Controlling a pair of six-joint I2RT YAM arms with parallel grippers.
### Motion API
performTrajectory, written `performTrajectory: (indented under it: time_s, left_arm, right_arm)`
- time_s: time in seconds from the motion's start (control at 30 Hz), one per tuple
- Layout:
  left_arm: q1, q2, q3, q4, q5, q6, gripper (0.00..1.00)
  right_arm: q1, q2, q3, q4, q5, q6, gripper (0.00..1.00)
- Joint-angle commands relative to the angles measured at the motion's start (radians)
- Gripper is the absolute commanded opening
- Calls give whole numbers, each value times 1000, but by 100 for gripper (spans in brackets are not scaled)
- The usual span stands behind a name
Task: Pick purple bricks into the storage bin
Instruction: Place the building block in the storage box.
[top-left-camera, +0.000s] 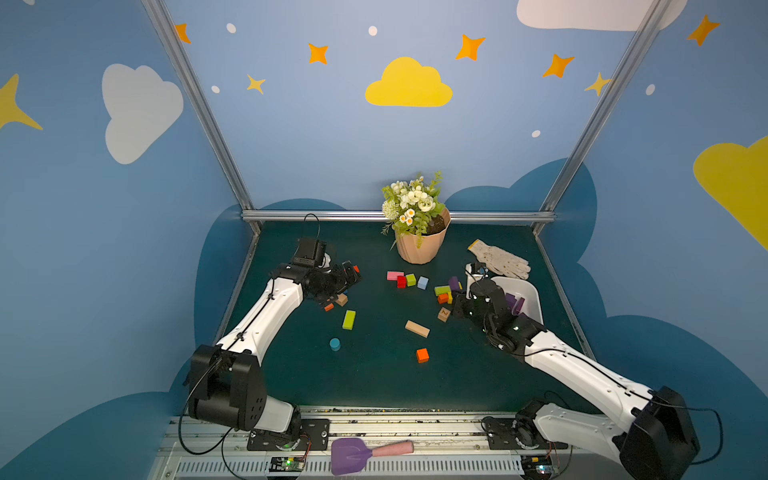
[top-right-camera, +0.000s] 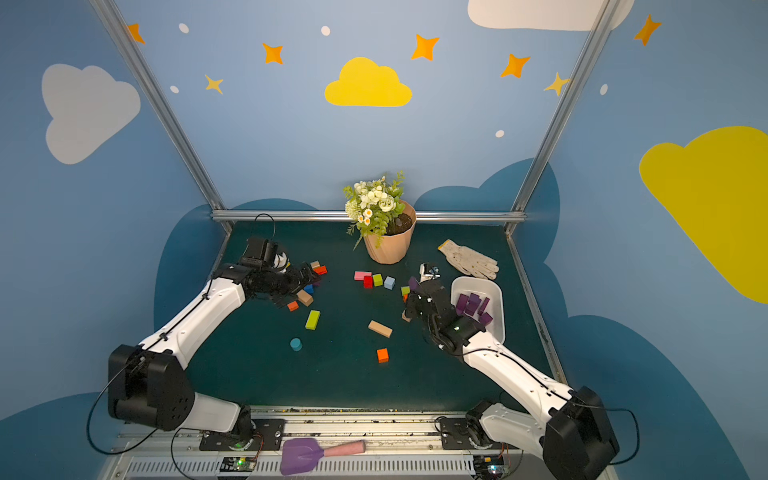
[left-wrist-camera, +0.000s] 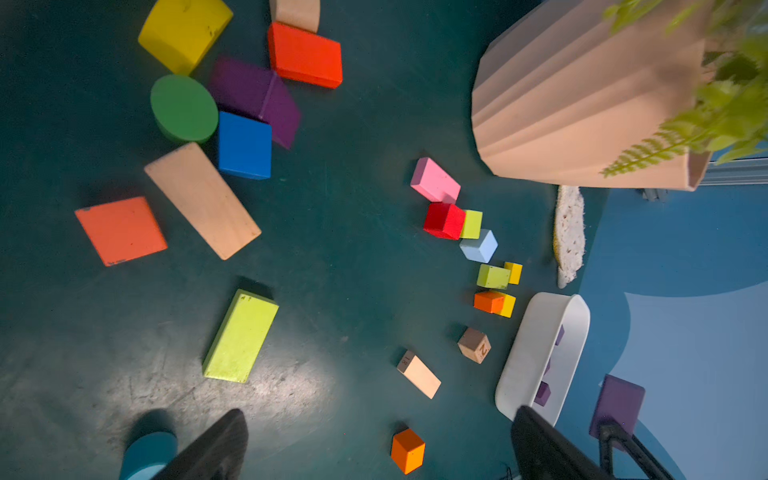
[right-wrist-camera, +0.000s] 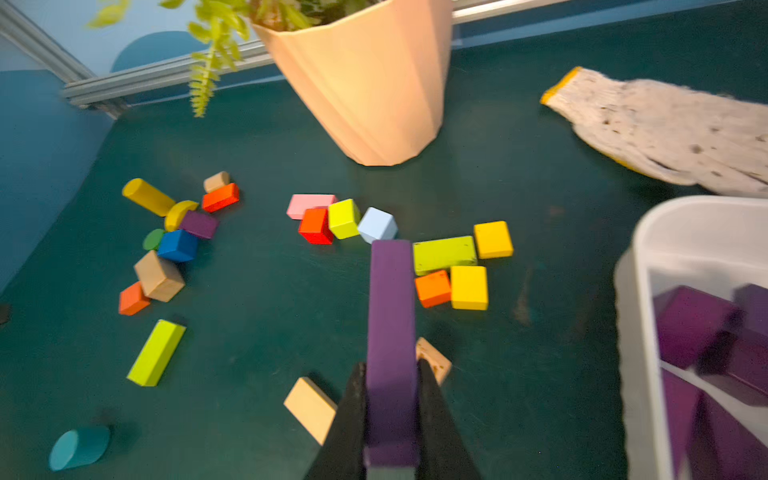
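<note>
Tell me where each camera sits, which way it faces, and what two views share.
Top views: high above the robot's base, facing down and forward over the table; left arm and right arm show.
Left wrist: on the left arm, facing across the table toward the storage bin; the open left gripper shows.
Right wrist: on the right arm, facing the flowerpot; the right gripper shows, shut on a purple brick.
Shared: both wrist views show the flowerpot, the storage bin and that brick.

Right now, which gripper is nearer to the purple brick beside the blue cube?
Left. The left gripper hangs open close by that purple brick; the right gripper is far off, beside the storage bin.
</note>
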Motion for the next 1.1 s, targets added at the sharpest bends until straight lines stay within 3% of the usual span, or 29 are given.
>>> performTrajectory:
  time_s: [0.0,0.2,0.53,1.07]
  left_arm:
    - [2,4,-10,-18,-21,23,99]
    - [-1,23,-10,-25,-31,38,99]
    - [-4,44,-10,-24,-16,43,99]
    - [-5,48,-10,-24,-13,44,99]
  right_arm:
    - [-42,-44,-10,-129,66,35,14]
    - [-180,-92,-27,-221,56,69,15]
    - [-450,-84,-62,-256,-116,89,16]
    - [-692,-13,-100,-236,-259,81,18]
